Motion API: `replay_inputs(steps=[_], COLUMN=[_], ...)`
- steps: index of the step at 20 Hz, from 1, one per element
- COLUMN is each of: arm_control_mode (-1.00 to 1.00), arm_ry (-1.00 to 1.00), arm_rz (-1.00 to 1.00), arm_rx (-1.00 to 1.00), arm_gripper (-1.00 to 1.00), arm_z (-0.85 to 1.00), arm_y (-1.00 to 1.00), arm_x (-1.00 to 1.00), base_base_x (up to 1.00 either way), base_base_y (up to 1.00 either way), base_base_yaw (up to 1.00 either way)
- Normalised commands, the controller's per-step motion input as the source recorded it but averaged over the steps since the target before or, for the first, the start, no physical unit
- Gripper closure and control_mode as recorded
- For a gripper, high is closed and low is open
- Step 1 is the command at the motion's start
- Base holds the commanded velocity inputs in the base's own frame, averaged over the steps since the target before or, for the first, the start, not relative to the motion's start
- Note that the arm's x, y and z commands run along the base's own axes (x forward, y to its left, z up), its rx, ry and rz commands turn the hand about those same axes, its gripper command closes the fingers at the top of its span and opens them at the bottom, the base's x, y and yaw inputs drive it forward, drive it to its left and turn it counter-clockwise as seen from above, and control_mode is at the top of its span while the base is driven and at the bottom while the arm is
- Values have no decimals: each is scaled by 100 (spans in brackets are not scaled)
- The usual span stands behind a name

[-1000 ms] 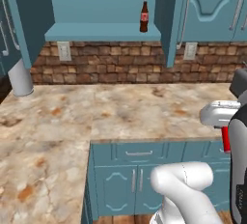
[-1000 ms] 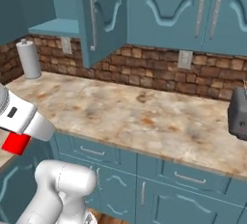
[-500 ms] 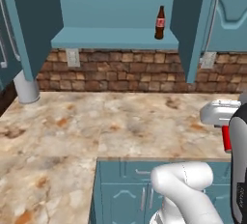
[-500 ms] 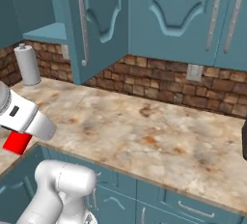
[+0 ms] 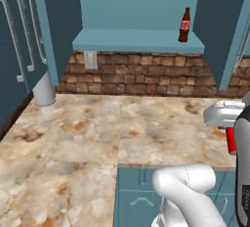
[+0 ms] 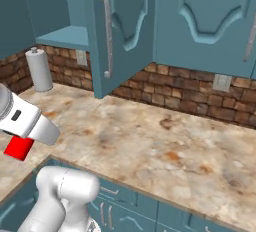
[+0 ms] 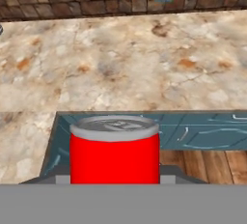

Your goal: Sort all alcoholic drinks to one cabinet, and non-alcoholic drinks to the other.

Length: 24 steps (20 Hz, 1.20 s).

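The red can (image 7: 114,149) sits upright in the gripper (image 7: 114,177), held out in the air over the front edge of the counter (image 5: 97,138), with the lower cabinet fronts (image 7: 202,129) and wood floor beneath it. Its silver top fills the low middle of the hand view; the fingertips are visible on either side of the can there, and the can's place between them shows the gripper pinching it. Against the earlier pictures, the whole scene has slid: the open cabinet (image 5: 139,39) now stands nearer and more central in the left base view, and the cola bottle (image 5: 184,25) on its shelf has shifted rightward in the picture, which reads as the base driving and not the bottle moving. The can keeps its place at the arm's end throughout. The left base view shows the bottle standing upright on the right part of the shelf, a paper towel roll (image 5: 44,90) at the counter's back left, and a sliver of the can (image 5: 231,140) at the right edge. The right base view shows the can (image 6: 19,147) below the white hand at far left, an open cabinet door (image 6: 120,31), and the roll (image 6: 39,69).
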Motion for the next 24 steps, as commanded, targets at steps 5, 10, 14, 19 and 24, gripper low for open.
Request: replay_inputs(steps=[5,10,14,19,24], arm_control_mode=[100,100,100,100,100], arm_ry=[0,0,0,0,0], arm_rz=[0,0,0,0,0], arm_rx=[0,0,0,0,0], arm_gripper=[100,100,100,100,100], arm_z=[0,0,0,0,0], arm_y=[0,0,0,0,0], arm_x=[0,0,0,0,0], base_base_x=[36,39,65,89,100], base_base_y=[66,83,85,71,59], base_base_yaw=[2,-2,-7,-8,-13])
